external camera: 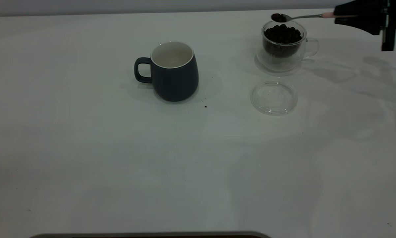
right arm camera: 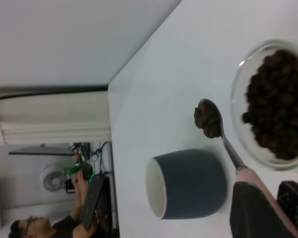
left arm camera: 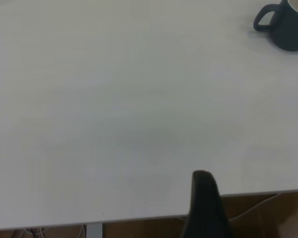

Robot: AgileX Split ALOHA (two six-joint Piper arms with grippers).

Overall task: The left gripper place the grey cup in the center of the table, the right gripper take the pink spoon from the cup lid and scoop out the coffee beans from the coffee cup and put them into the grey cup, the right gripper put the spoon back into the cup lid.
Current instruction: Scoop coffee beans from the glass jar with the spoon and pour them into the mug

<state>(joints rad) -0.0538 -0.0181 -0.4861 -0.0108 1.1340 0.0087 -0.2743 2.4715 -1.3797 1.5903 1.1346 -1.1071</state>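
Right hand [external camera: 341, 16] grips pink spoon [external camera: 303, 16], loaded with beans, above coffee cup [external camera: 283, 44]. Next: level carry to grey cup [external camera: 173, 71]. Left hand's empty; whether it's open or closed is unclear.

the matte black, tapered right gripper [external camera: 339, 16] has pointed jaws; a black bracket hangs behind it on the arm.

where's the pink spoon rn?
Exterior view, far right: the pink spoon is held by the right gripper, its loaded bowl just above the coffee cup.
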